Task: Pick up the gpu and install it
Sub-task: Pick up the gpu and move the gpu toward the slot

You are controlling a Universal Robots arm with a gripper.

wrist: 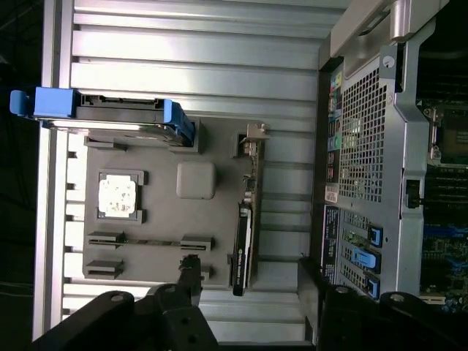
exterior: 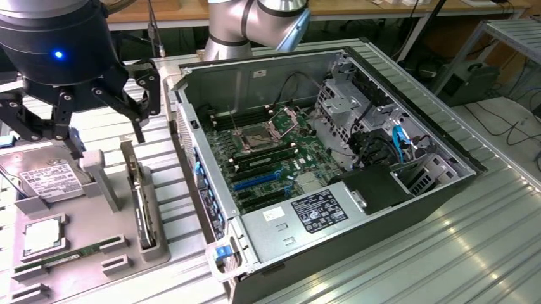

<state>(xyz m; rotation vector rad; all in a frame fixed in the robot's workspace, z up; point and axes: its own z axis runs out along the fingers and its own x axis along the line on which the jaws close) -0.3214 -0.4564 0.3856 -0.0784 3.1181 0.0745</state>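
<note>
On the ribbed aluminium table point(exterior: 457, 253), a boxy steel computer case point(exterior: 253, 82) lies open beside a flat grey parts tray point(exterior: 93, 221), where the black gripper point(exterior: 106, 130) hangs, fingers spread and empty, above the thin dark gpu point(exterior: 142, 199) standing on edge.

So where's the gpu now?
The gpu stands on edge in the grey tray at the exterior view's left, between the hard drive and the computer case.
</note>
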